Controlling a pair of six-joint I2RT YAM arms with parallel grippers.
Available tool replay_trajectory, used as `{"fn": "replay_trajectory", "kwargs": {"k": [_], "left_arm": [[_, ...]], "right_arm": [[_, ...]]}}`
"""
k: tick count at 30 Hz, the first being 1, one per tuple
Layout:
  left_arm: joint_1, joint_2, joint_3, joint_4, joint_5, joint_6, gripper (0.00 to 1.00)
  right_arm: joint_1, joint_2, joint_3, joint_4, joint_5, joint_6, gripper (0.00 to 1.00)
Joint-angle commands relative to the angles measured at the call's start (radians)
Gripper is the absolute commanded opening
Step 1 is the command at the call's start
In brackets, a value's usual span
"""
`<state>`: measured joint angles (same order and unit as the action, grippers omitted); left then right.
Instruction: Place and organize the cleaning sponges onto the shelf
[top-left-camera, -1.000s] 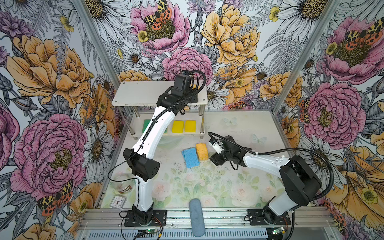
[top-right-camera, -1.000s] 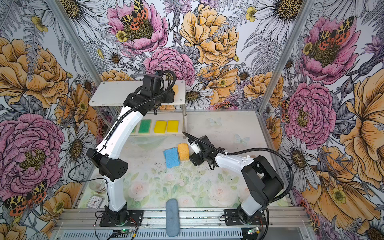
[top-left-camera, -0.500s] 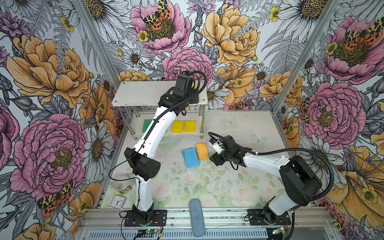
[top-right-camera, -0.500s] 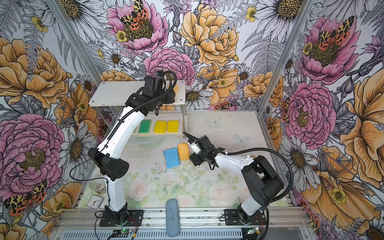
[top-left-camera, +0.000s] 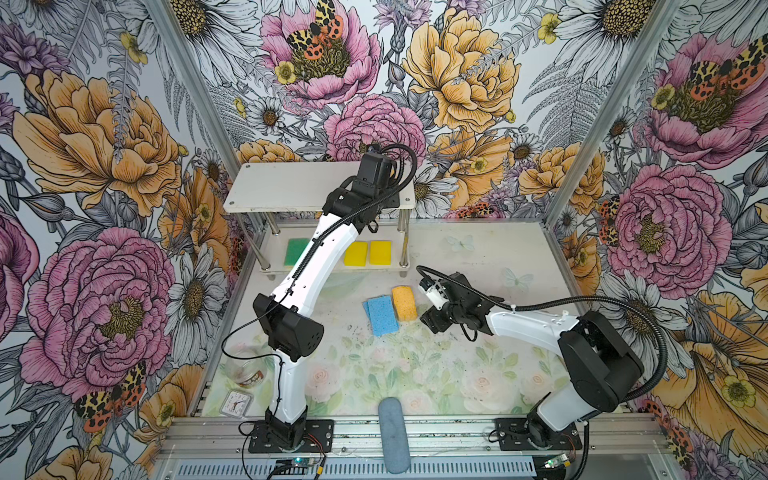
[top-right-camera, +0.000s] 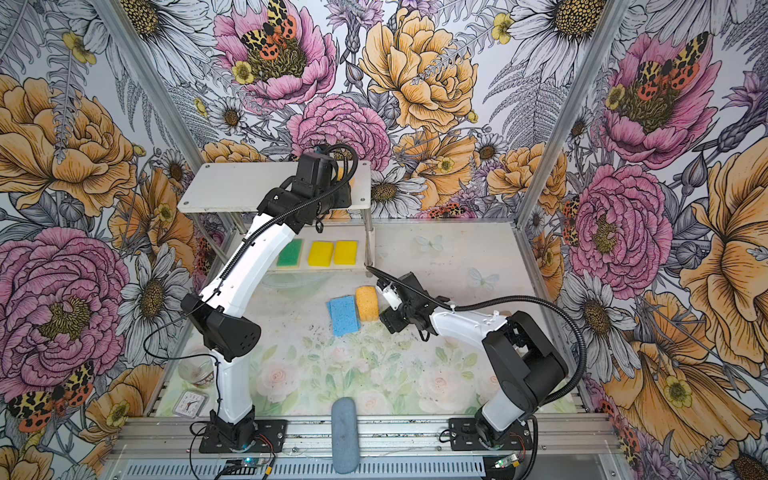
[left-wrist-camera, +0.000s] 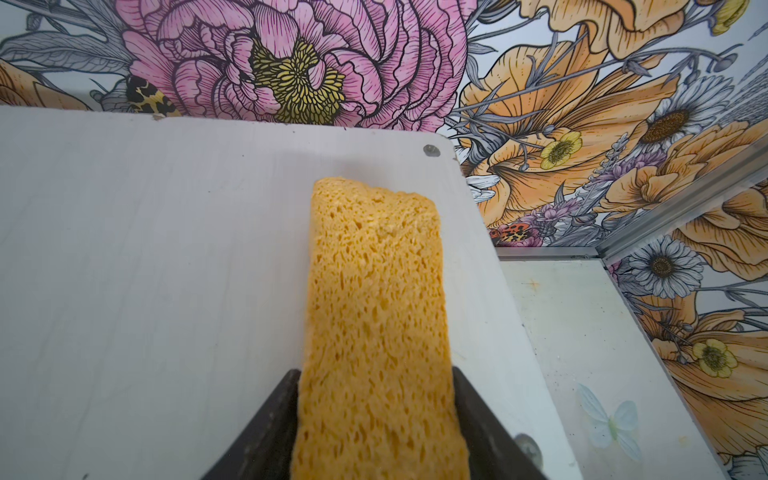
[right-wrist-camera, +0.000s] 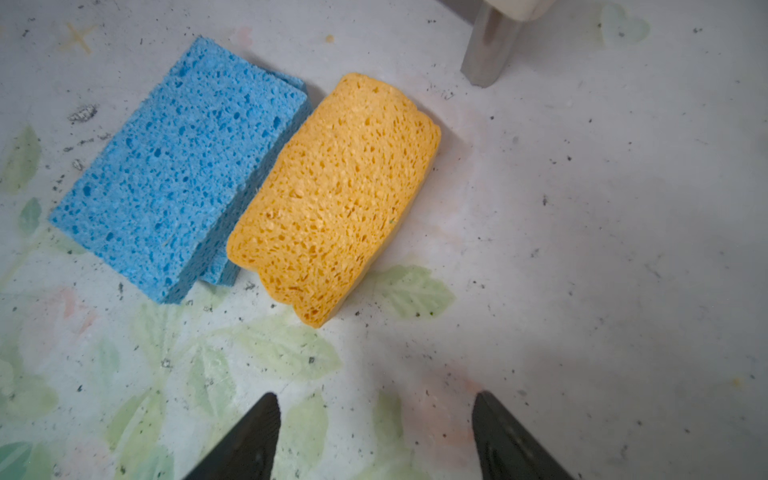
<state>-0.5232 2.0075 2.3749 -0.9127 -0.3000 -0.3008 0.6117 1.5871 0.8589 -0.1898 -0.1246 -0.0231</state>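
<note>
My left gripper (left-wrist-camera: 376, 374) is shut on a porous pale orange sponge (left-wrist-camera: 374, 291), held over the right end of the shelf's top board (left-wrist-camera: 166, 249). The shelf (top-left-camera: 291, 187) stands at the back in both top views. Its lower board carries a green-topped sponge (top-left-camera: 296, 251) and two yellow sponges (top-left-camera: 356, 253) (top-left-camera: 380, 252). On the table, two stacked blue sponges (right-wrist-camera: 178, 166) lie against another orange sponge (right-wrist-camera: 336, 195). My right gripper (right-wrist-camera: 376, 399) is open and empty, low over the table just right of that orange sponge (top-left-camera: 404, 302).
A grey-blue oblong cylinder (top-left-camera: 394, 434) lies across the front rail. A small clock (top-left-camera: 236, 403) and a glass jar (top-left-camera: 245, 370) sit at the front left. One metal shelf post (right-wrist-camera: 490, 45) stands close beyond the orange sponge.
My left wrist has shifted slightly to the right over the top board with the orange sponge. The right arm and the table sponges have not moved.
</note>
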Motion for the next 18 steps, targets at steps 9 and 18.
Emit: {"fn": "replay_trajectory", "kwargs": {"k": [9,18], "left_arm": [[0.019,0.033,-0.002,0.008,-0.033,-0.052,0.54],[0.017,0.038,0.012,0.009,-0.025,-0.069,0.55]], "right_arm": [[-0.001,-0.023,-0.003,0.021,0.017,0.006,0.75],[-0.001,-0.028,-0.006,0.021,0.017,0.006,0.75]]}}
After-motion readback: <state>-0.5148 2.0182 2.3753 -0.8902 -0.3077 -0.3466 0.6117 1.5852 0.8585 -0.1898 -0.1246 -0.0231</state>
